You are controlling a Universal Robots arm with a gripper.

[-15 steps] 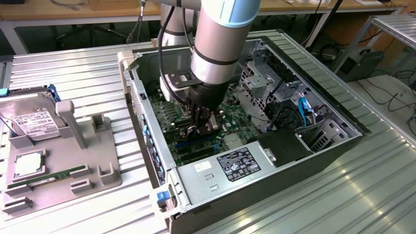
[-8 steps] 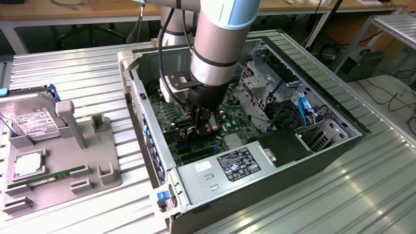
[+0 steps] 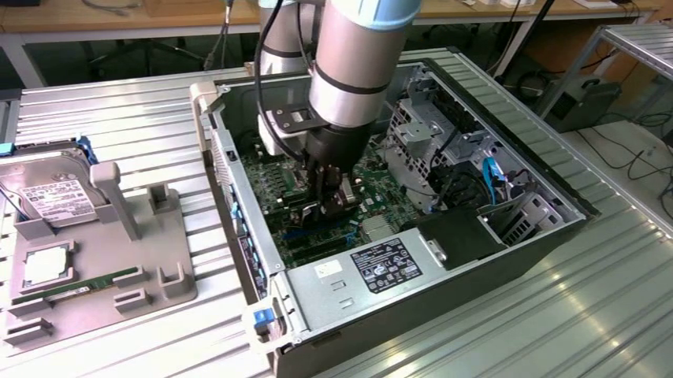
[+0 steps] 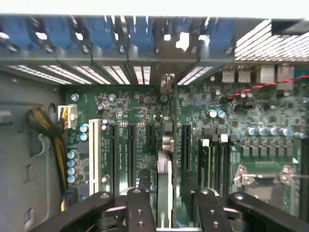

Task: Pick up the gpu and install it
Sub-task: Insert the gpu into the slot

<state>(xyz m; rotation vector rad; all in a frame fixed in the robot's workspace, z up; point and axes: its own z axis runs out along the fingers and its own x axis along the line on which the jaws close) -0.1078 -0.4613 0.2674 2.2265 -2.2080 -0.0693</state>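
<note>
The gpu (image 4: pixel 164 176) appears edge-on as a thin card standing upright over the green motherboard (image 4: pixel 125 106), between the long black expansion slots (image 4: pixel 131 150). Its silver bracket (image 4: pixel 167 48) reaches the case's rear slot openings. My gripper (image 4: pixel 171 195) straddles the card with a finger (image 4: pixel 141 205) on each side and is not yet shut on it. In the exterior view my gripper (image 3: pixel 328 206) is deep inside the open computer case (image 3: pixel 494 236), low over the motherboard.
A grey fixture (image 3: pixel 158 244) at the exterior view's left holds a silver hard drive (image 3: pixel 47 197), a green memory stick (image 3: pixel 79 283) and a processor (image 3: pixel 42 268). Inside the case, a drive cage (image 3: pixel 421 134), power supply (image 3: pixel 384 264) and yellow cables (image 4: pixel 46 125) crowd the gripper.
</note>
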